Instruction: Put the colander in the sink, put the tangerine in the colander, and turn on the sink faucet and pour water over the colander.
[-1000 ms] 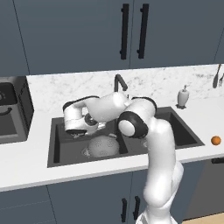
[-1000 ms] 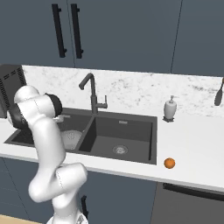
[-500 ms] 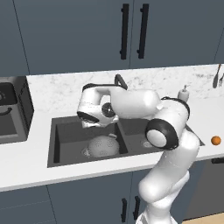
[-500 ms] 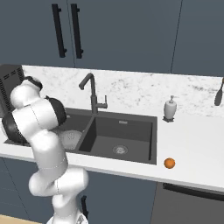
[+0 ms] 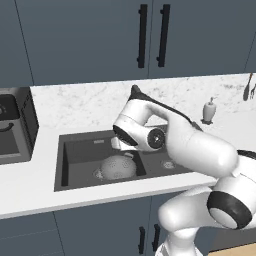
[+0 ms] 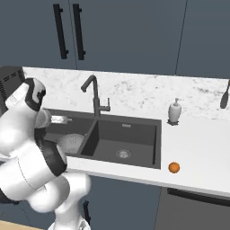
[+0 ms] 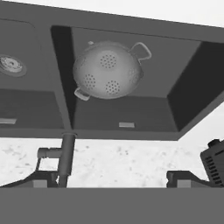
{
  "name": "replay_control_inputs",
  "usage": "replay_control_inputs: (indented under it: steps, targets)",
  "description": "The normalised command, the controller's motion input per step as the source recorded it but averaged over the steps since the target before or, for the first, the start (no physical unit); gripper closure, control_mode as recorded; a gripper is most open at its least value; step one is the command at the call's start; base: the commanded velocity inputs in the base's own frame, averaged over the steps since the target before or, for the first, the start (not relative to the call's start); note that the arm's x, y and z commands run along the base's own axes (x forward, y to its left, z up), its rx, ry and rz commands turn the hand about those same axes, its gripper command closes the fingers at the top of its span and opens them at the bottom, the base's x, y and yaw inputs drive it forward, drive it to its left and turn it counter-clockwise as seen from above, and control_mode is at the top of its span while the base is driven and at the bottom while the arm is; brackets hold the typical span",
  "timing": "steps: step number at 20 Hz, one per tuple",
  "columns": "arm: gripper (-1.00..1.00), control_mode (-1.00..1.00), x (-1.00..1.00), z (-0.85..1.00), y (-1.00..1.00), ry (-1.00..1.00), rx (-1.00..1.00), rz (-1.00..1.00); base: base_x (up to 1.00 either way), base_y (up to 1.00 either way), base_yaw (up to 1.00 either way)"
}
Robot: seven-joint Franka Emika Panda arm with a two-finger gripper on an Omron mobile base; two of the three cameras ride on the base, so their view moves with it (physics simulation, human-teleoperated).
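Metal colander point(image 7: 108, 76), one, orange tangerine point(image 6: 174, 167), one

Matt perforated metal colander point(image 7: 107, 75), dark matt sink point(image 6: 134, 130), seemingly marble counter point(image 6: 197, 148).

Even, flat rendered light with soft shadows inside the sink point(image 5: 75, 150); the hand view is greyish, all sharp.

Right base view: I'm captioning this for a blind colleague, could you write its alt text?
A dark double-basin sink sits in a white countertop, with the colander in its left basin and a gooseneck sink faucet behind the divider. A tangerine lies on the counter right of the sink, a soap dispenser behind it.
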Motion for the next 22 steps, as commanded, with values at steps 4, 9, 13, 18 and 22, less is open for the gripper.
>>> replay_control_inputs:
  steps: [4,9,13,18,22]
  targets:
    - [-1.0,-1.0,-0.67,0.79,-0.74,-0.07,0.0,0.02,0.0,0.0,0.0]
    - [-1.0,-1.0,-0.73,0.34,-0.6,0.0,-0.03,0.06,0.0,0.0,0.0]
    - [-1.0,-1.0,-0.42,0.43,-0.67,0.0,0.09,-0.01,0.0,0.0,0.0]
    - [-1.0,-1.0,-0.45,0.42,-0.94,0.0,0.28,-0.12,0.0,0.0,0.0]
    - [-1.0,-1.0,-0.4,0.47,-0.96,0.0,0.34,-0.17,0.0,0.0,0.0]
